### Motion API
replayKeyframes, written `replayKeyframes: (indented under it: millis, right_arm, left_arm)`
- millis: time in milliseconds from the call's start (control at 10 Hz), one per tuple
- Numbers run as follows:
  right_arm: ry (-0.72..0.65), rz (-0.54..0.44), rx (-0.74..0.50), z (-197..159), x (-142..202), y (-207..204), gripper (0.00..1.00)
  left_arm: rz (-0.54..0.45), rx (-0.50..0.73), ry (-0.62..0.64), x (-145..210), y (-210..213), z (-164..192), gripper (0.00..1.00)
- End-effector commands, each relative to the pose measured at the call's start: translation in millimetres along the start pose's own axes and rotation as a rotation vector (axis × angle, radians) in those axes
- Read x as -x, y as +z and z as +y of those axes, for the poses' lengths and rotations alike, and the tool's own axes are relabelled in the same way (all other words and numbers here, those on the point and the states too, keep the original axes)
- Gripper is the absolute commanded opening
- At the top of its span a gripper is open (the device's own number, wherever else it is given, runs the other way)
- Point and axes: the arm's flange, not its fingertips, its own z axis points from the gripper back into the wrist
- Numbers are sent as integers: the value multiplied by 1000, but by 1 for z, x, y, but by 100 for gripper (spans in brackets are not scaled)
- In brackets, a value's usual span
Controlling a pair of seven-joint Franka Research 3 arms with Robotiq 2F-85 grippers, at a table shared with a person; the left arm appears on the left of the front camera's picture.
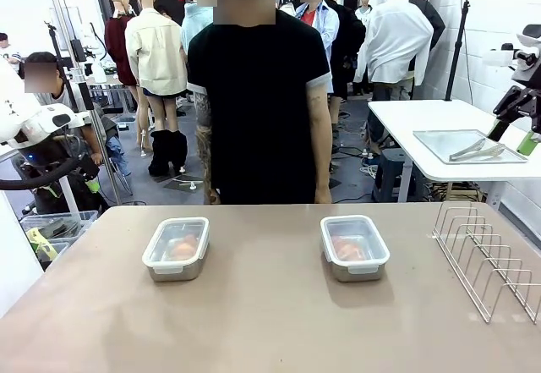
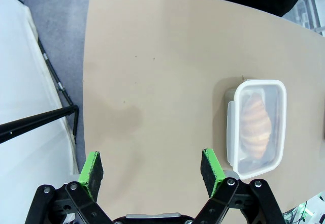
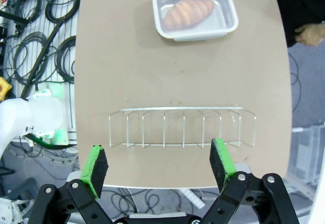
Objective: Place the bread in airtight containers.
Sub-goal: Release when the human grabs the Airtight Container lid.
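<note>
On the tan table [image 1: 270, 322], two lidded steel containers [image 1: 176, 249] [image 1: 354, 247] were set well apart, a croissant [image 1: 183, 246] [image 1: 347, 249] sealed lengthwise in each. A wire rack [image 1: 488, 257] was seen right. The left gripper [image 2: 152, 167] and right gripper [image 3: 160, 163] were spread wide, gripping nothing.

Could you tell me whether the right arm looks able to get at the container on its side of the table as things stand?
Probably yes. The right gripper is open and empty above the table edge; the wire rack lies between it and the lidded container, but an approach from above looks free.
</note>
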Motion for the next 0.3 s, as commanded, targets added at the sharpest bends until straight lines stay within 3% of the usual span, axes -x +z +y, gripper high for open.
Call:
replayKeyframes:
  millis: [0, 200]
  right_arm:
    - [-14, 14, -6, 2, -1, -1, 100]
    - [-14, 14, -6, 2, -1, -1, 100]
  left_arm:
    - [2, -10, -6, 0, 2, 1, 100]
    - [2, -10, -6, 0, 2, 1, 100]
